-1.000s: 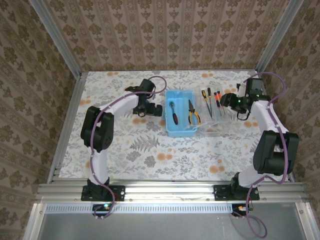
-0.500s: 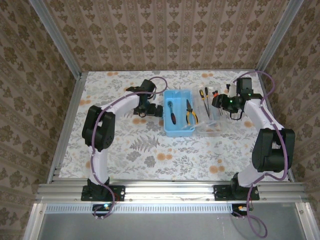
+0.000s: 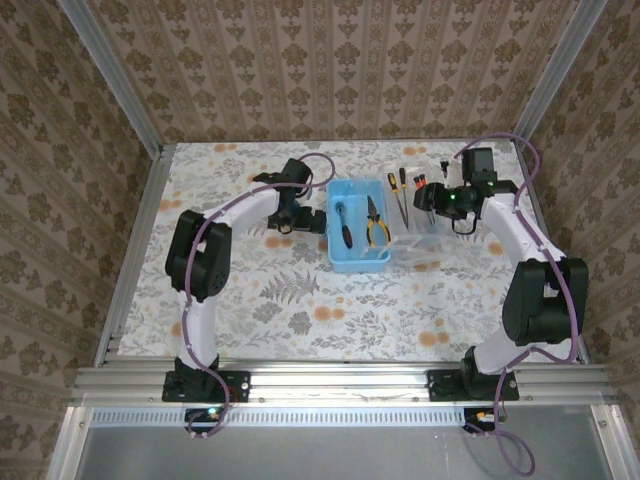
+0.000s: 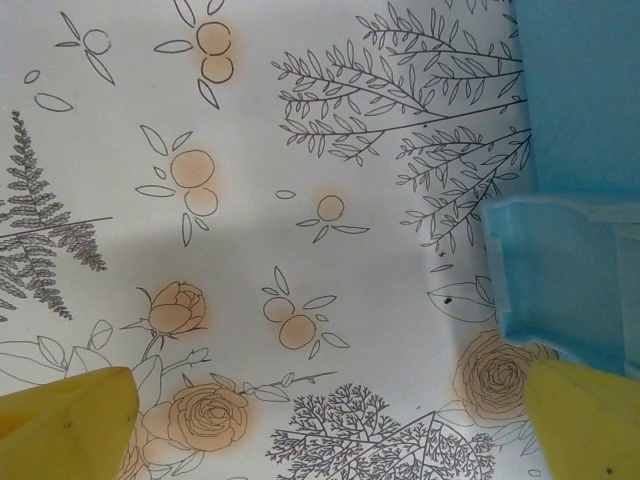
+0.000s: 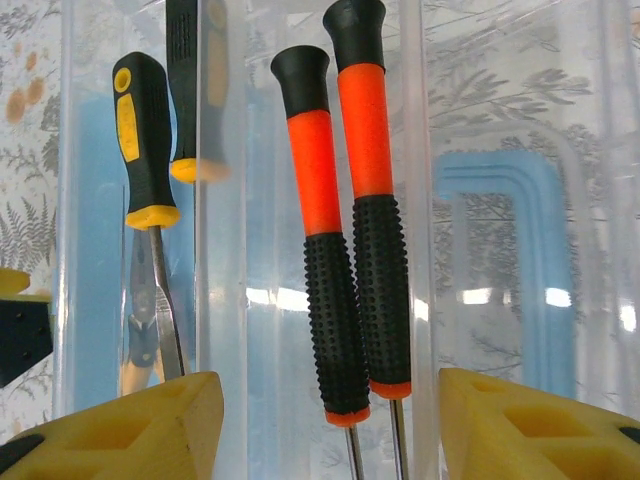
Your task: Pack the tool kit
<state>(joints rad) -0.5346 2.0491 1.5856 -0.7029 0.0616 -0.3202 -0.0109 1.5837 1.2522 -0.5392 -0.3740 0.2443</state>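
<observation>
The light-blue case [image 3: 356,256] lies open mid-table, holding yellow-handled pliers [image 3: 375,221] and a black-handled tool [image 3: 343,222]. Its clear lid [image 3: 413,240] with a blue handle [image 5: 510,270] is spread to the right. It carries two red-black screwdrivers [image 5: 325,260] and two yellow-black screwdrivers [image 5: 145,140]. My right gripper [image 5: 330,430] is part shut at the lid, with the red-black screwdrivers between its yellow fingers [image 5: 540,425]. My left gripper [image 4: 325,430] stands open beside the case's left wall [image 4: 570,280], holding nothing; in the top view the left gripper [image 3: 310,222] sits just left of the case.
A flower-patterned cloth [image 3: 300,290] covers the table, with patterned walls on three sides and metal posts [image 3: 150,190] at the edges. Free cloth lies in front of the case and along the left side.
My right gripper has swung left, over the lid's screwdrivers. The case and lid have shifted slightly to the left. The left arm has held still.
</observation>
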